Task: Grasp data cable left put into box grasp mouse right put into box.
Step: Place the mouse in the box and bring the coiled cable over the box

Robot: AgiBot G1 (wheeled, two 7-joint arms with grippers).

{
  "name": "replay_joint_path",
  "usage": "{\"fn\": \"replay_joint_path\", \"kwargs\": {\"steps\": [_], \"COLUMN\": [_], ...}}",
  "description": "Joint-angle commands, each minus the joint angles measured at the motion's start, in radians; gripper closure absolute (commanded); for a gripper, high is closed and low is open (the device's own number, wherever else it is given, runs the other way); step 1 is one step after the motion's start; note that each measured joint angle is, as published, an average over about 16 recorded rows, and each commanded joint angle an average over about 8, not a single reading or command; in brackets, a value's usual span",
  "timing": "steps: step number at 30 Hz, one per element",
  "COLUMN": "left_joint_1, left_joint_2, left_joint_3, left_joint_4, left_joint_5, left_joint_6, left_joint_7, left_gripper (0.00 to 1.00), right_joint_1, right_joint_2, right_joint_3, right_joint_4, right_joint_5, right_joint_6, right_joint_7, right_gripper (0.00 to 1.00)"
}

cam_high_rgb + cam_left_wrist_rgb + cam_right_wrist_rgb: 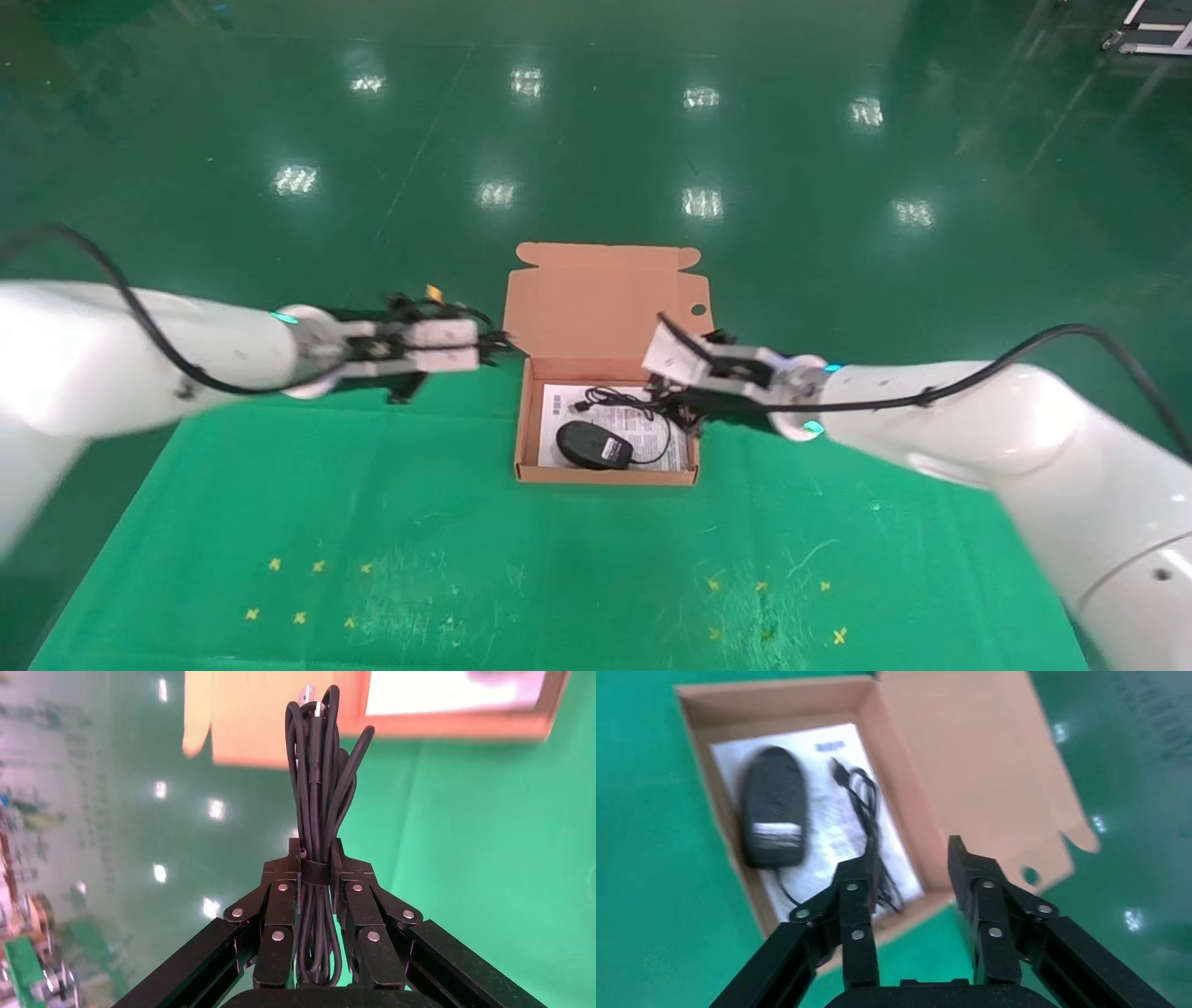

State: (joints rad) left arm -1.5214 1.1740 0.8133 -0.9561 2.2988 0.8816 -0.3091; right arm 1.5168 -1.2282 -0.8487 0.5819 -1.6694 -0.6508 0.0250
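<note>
At the far edge of the desk [279,485], midway along it, sits the box [526,438] with its flap lid standing open at the back. The mouse [594,445] lies inside on the white sheet [680,445], toward the box's near left part, underside label facing up. Its cord [643,410] is loosely coiled on the sheet beside it, with the USB plug toward the back wall.

The left gripper [489,349] hangs above the desk's far edge, just left of the box and apart from it. Its fingers [281,913] are clenched on the data cable [318,811], gripping the bundle at its tied middle. The bundle stands out beyond the fingertips, plug ends at its far tip.

The right gripper [663,387] hovers over the right side of the box, above the cord. Its fingers [979,888] are spread apart and hold nothing; the right wrist view shows the mouse and cord below, clear of both fingers.

Small yellow marks [307,592] dot the cloth near the desk's front edge on both sides.
</note>
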Motion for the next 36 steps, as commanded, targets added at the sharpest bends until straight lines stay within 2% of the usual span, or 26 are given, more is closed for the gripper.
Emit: {"fn": "replay_joint_path", "kwargs": {"steps": [1, 11, 20, 24, 28, 36], "left_joint_1": [0.020, 0.061, 0.060, 0.050, 0.046, 0.045], "left_joint_2": [0.023, 0.171, 0.196, 0.200, 0.204, 0.201], "left_joint_3": [0.006, 0.051, 0.180, 0.230, 0.251, 0.245], "left_joint_4": [0.006, 0.148, 0.162, 0.171, 0.179, 0.177], "left_joint_5": [-0.002, -0.058, -0.191, -0.224, -0.239, -0.235], "left_joint_6": [-0.031, -0.200, -0.296, -0.319, -0.327, -0.324], "left_joint_7": [0.012, 0.136, 0.156, 0.132, 0.119, 0.125], "left_gripper": [1.00, 1.00, 1.00, 0.50, 0.00, 0.00], "right_joint_1": [0.004, 0.007, -0.016, -0.022, -0.024, -0.024], "right_joint_2": [0.024, 0.246, 0.398, 0.430, 0.442, 0.437], "right_joint_3": [0.004, 0.011, 0.004, 0.001, -0.002, -0.002], "right_joint_4": [0.015, 0.266, 0.538, 0.611, 0.639, 0.628], "right_joint_5": [0.001, -0.055, -0.173, -0.220, -0.242, -0.236], "right_joint_6": [-0.001, -0.034, -0.062, -0.070, -0.076, -0.076], "right_joint_7": [0.003, 0.149, 0.365, 0.428, 0.448, 0.441], "right_gripper": [0.00, 0.00, 0.00, 0.00, 0.00, 0.00]}}
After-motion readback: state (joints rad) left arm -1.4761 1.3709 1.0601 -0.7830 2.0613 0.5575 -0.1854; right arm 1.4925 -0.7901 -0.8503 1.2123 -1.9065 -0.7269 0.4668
